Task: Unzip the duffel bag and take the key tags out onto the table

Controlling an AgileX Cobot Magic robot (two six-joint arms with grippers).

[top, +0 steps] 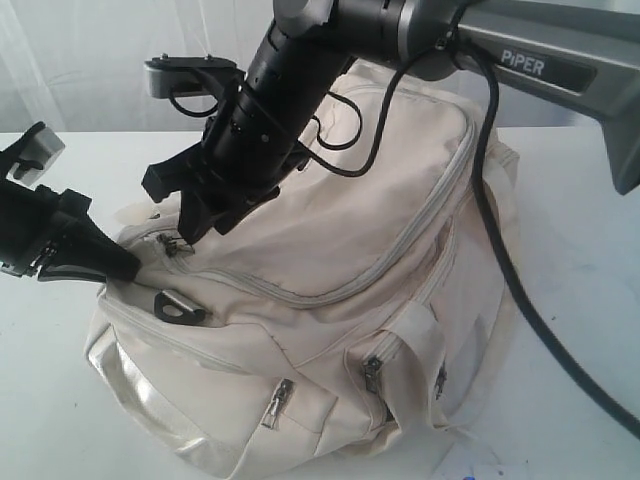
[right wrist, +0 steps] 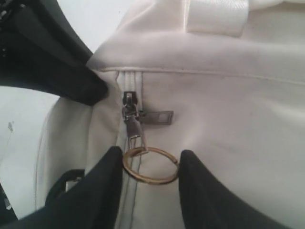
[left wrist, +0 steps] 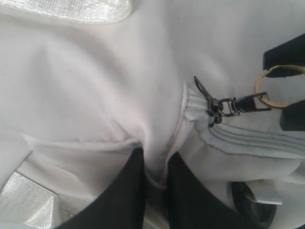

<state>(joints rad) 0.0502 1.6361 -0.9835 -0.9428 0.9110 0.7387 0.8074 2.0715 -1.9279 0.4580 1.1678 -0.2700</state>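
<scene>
The cream-white duffel bag (top: 340, 270) lies on the white table (top: 590, 270) with its main grey zipper run shut. The slider and pull (right wrist: 129, 112) sit at the bag's left end and carry a brass ring (right wrist: 150, 165). My right gripper (right wrist: 150, 167) reaches across from the upper right. The ring fills the gap between its black fingers, and the gripper is shut on the ring. My left gripper (left wrist: 155, 164) is shut on a fold of bag fabric just beside the zipper's end (left wrist: 193, 102). The key tags are hidden.
Two small side-pocket zipper pulls (top: 280, 400) (top: 372, 372) face the front. A dark metal buckle (top: 180, 305) lies below the left gripper. The right arm's black cable (top: 500, 250) drapes over the bag's right side. A satin webbing handle (right wrist: 217, 14) crosses the bag's end.
</scene>
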